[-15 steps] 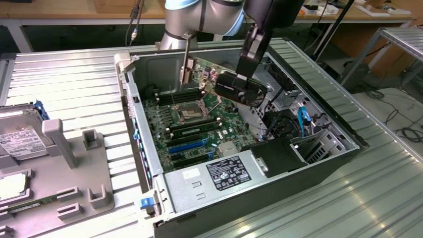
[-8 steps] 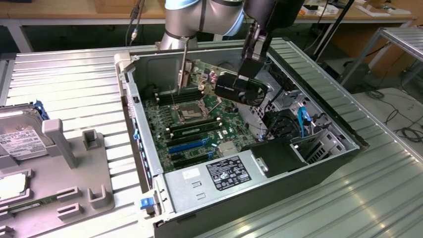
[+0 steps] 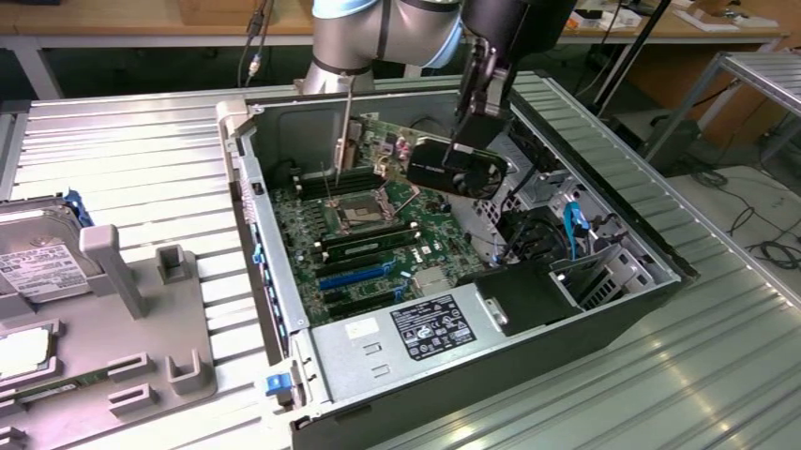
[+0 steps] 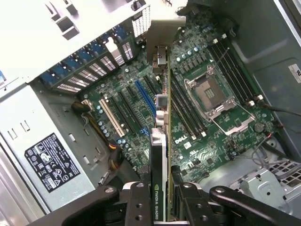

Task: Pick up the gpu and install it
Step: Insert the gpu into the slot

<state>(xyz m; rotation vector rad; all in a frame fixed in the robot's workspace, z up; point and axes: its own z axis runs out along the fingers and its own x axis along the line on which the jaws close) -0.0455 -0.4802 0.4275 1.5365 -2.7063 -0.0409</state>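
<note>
The hand (image 4: pixel 162 205) clamps the gpu (image 4: pixel 159 141) edge-on above the motherboard (image 4: pixel 188 141), a light, stiff, fragile card best gripped along its bare upper edge.

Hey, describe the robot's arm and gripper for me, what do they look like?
The arm is built of thick silver-grey cylinders with pale blue joint caps. A dark cable runs down to the black gripper. Its fingers are black bars dotted with round bolt holes.
</note>
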